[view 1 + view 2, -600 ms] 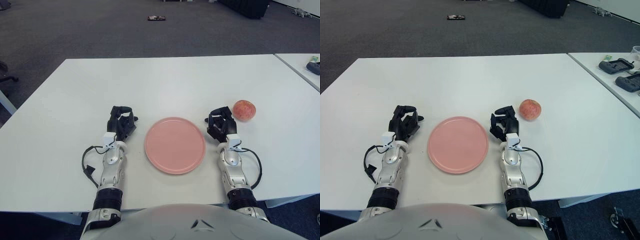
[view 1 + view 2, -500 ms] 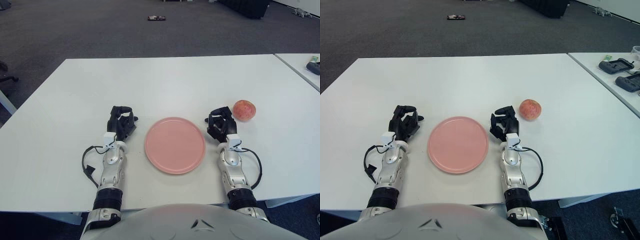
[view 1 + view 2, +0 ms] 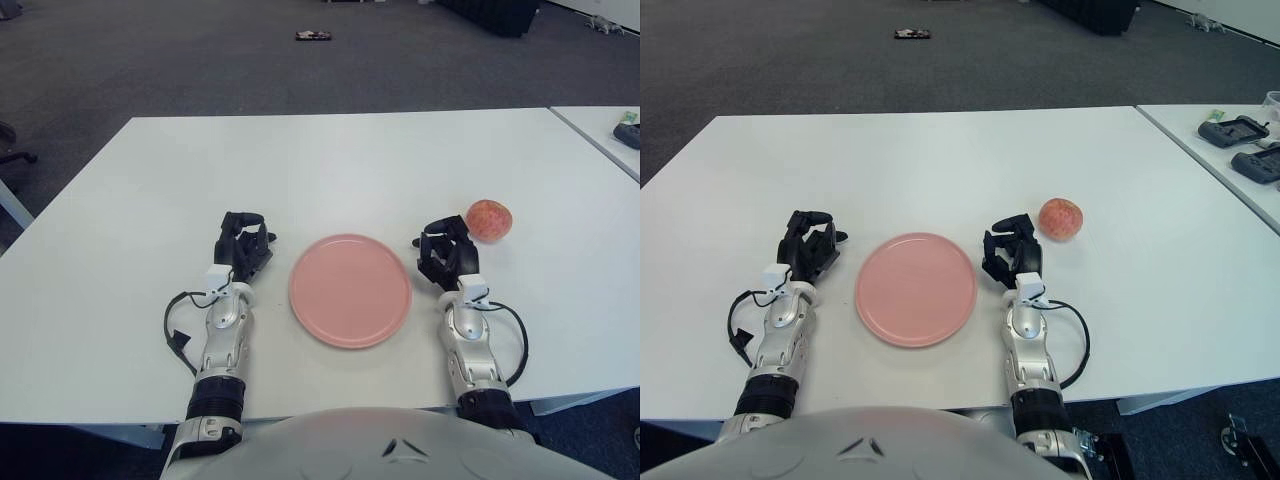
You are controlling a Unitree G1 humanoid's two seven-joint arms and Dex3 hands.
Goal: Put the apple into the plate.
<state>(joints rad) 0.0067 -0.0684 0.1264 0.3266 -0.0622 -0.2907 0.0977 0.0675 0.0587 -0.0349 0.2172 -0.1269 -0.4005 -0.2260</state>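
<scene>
On a white bench (image 3: pixel 350 160), the left hand (image 3: pixel 241 248) shows left of a pink plate (image 3: pixel 350 290), fingers curled and empty. Right of the plate, the right hand (image 3: pixel 445 254) is curled, empty. The apple (image 3: pixel 489 220) sits just beyond it.

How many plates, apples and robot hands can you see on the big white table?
Pink plate: 1
Apple: 1
Robot hands: 2, the left hand left of the plate and the right hand between plate and apple
Total: 4
</scene>
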